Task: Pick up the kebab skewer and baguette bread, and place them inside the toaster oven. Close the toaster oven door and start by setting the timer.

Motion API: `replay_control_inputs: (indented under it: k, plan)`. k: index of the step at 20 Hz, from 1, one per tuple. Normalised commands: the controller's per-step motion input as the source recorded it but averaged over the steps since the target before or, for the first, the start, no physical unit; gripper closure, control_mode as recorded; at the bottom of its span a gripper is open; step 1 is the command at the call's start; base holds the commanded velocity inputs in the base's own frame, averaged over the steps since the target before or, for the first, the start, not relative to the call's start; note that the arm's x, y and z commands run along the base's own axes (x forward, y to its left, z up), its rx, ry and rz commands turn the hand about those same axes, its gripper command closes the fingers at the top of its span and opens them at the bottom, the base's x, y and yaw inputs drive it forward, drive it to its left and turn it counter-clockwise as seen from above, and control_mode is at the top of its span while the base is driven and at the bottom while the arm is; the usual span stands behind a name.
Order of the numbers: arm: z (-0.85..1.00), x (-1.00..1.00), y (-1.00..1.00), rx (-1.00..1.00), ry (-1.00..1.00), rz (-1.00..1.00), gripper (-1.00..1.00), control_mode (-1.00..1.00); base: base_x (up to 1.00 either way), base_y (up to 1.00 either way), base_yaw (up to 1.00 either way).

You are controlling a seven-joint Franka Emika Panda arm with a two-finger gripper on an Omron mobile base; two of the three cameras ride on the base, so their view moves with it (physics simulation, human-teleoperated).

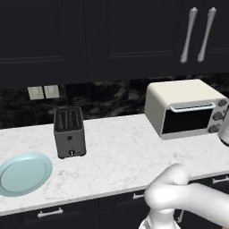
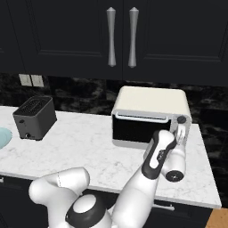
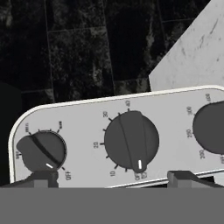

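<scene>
The cream-white toaster oven (image 1: 179, 96) (image 2: 151, 100) stands at the back of the marble counter. Its dark glass door (image 1: 185, 120) (image 2: 132, 130) is shut, with the bar handle along its top edge. My gripper (image 2: 181, 132) (image 3: 114, 179) hovers open right in front of the oven's knob panel (image 3: 87, 122). Close ahead of the two fingertips is the middle knob (image 3: 131, 141), which they do not touch. Another knob (image 3: 41, 151) lies to its left and a third (image 3: 212, 127) to its right. The kebab skewer and the baguette bread are hidden from me.
A dark grey slot toaster (image 1: 69, 131) (image 2: 34, 117) stands left of the oven. A pale blue plate (image 1: 23, 173) lies at the counter's front left. Dark wall cabinets hang above. The counter ends just right of the oven (image 2: 209, 178).
</scene>
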Motion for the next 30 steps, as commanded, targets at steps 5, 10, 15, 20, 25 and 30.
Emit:
replay_control_inputs:
  k: [5,10,15,20,25,30]
  plan:
    - [-0.08,0.11,0.00,0.01,0.01,0.00,-1.00,-1.00,0.00,0.00,0.00]
    - [0.00,0.36,0.00,0.00,0.00,0.00,-1.00,-1.00,0.00,0.00,0.00]
    - [-0.07,0.10,0.00,0.00,0.01,0.00,-1.00,-1.00,0.00,0.00,0.00]
    - [-0.07,0.02,0.00,0.01,0.00,0.00,-1.00,-1.00,0.00,0.00,0.00]
    - [-0.04,0.07,-0.05,0.00,0.00,0.00,-1.00,-1.00,0.00,0.00,0.00]
    - [-0.01,0.17,-0.18,0.00,0.00,0.00,-1.00,-1.00,0.00,0.00,0.00]
